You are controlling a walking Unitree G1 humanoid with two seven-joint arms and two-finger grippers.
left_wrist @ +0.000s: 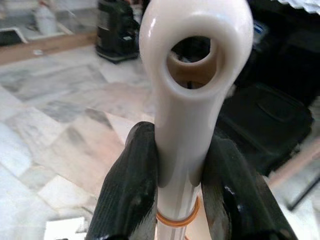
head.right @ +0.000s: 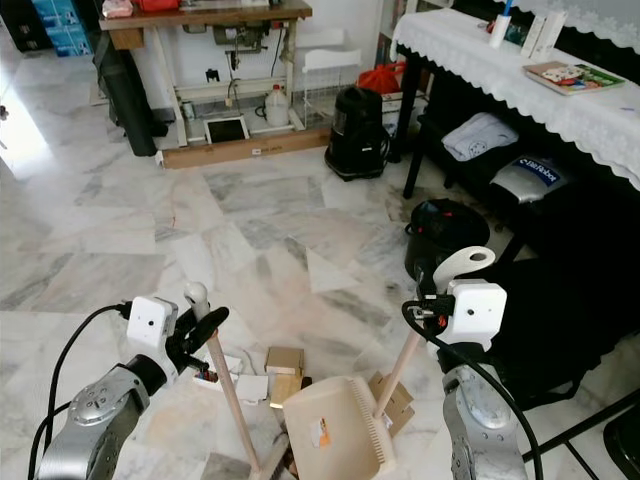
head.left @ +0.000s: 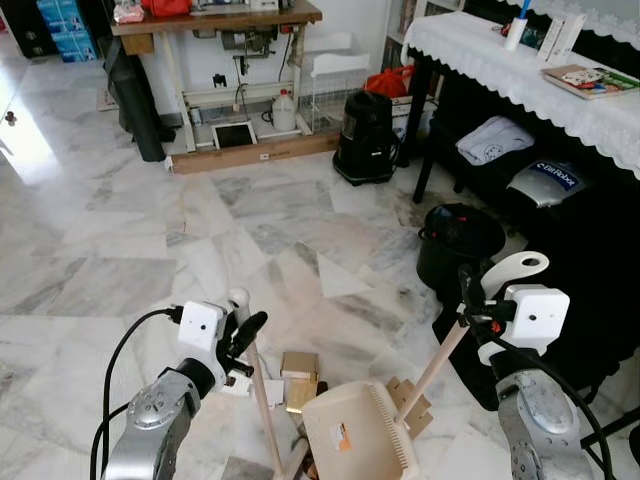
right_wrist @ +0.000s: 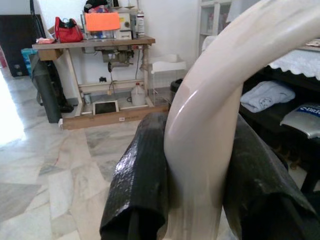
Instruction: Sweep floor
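Below, cream dustpan (head.left: 355, 430) tilts over scattered cardboard scraps (head.left: 298, 378) on marble floor (head.left: 120, 250)

broom (head.left: 262, 395): thin wooden stick, cream looped cap at top, leaning, low end by the debris | dustpan (head.left: 357, 432): cream, ribbed edge, tilted on floor, wooden handle rising rightward | debris (head.left: 298, 378): tan cardboard scraps on marble beside dustpan
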